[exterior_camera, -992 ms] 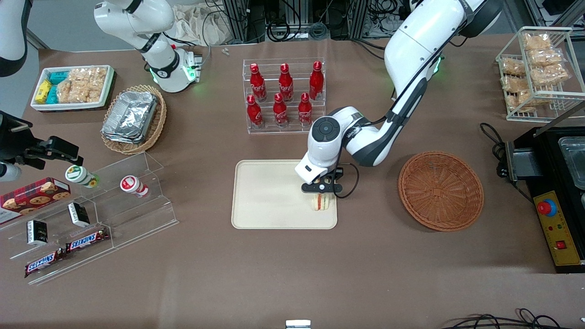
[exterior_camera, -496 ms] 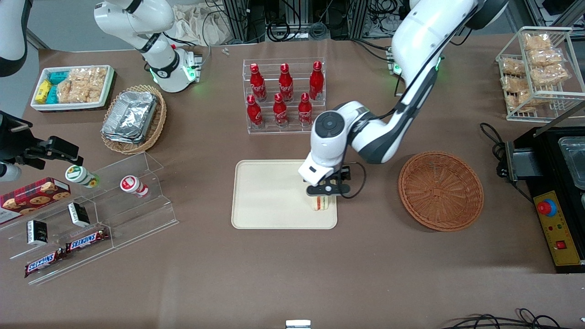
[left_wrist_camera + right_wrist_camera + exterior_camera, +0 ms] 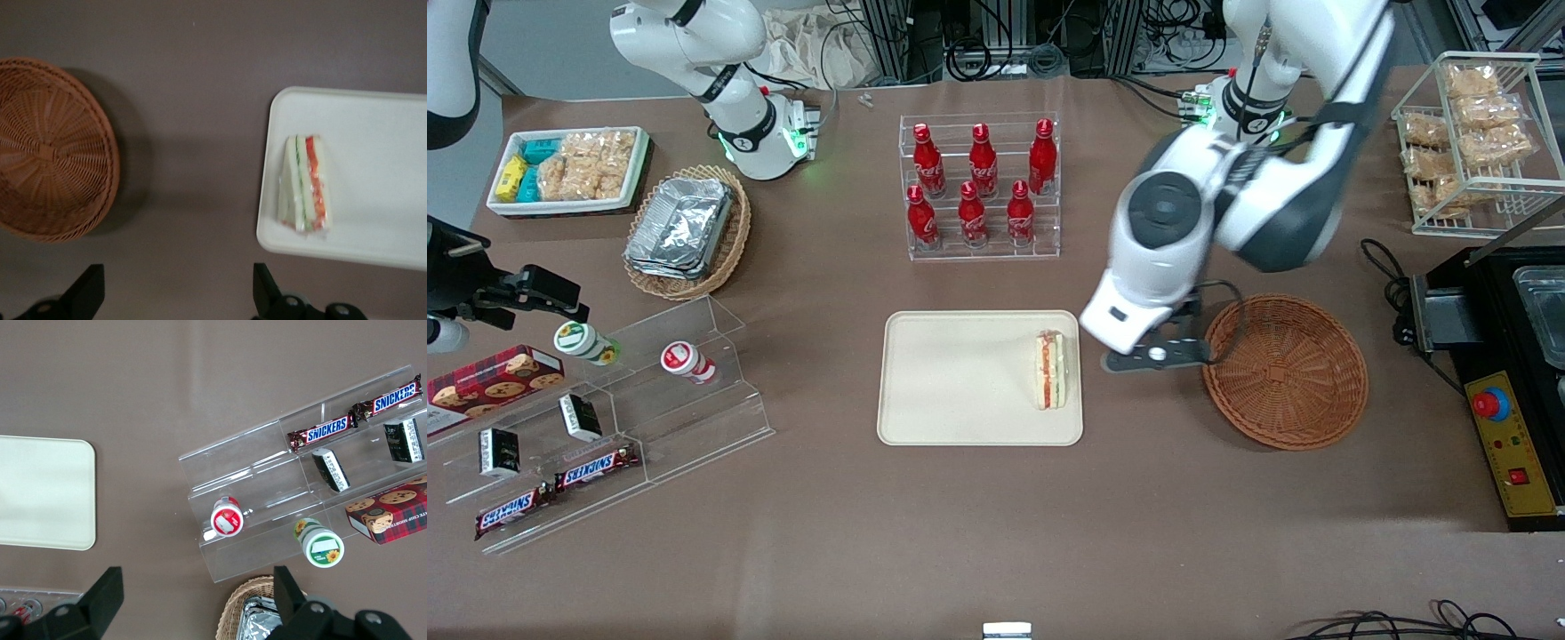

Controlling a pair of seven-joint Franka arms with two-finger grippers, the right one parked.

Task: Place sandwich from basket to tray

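The sandwich [image 3: 1052, 370] lies on the cream tray [image 3: 951, 382], near the tray's end that faces the basket. It also shows in the left wrist view [image 3: 304, 184], lying on the tray [image 3: 373, 180] with its orange and green stripes up. The reddish-brown basket [image 3: 1285, 371] stands empty on the table beside the tray, toward the working arm's end; it shows in the wrist view too [image 3: 47, 177]. My gripper [image 3: 1156, 357] is open and empty, raised above the bare table between the tray and the basket; in the wrist view [image 3: 177, 301] its fingers stand wide apart.
A clear rack of red bottles [image 3: 980, 185] stands farther from the front camera than the tray. A black appliance with a red button [image 3: 1507, 391] lies at the working arm's end. A clear stepped shelf with snacks [image 3: 596, 418] and a tan basket of foil containers [image 3: 687, 229] lie toward the parked arm's end.
My gripper let go of the sandwich, rose and moved from over the tray toward the basket. The sandwich stays on the tray.
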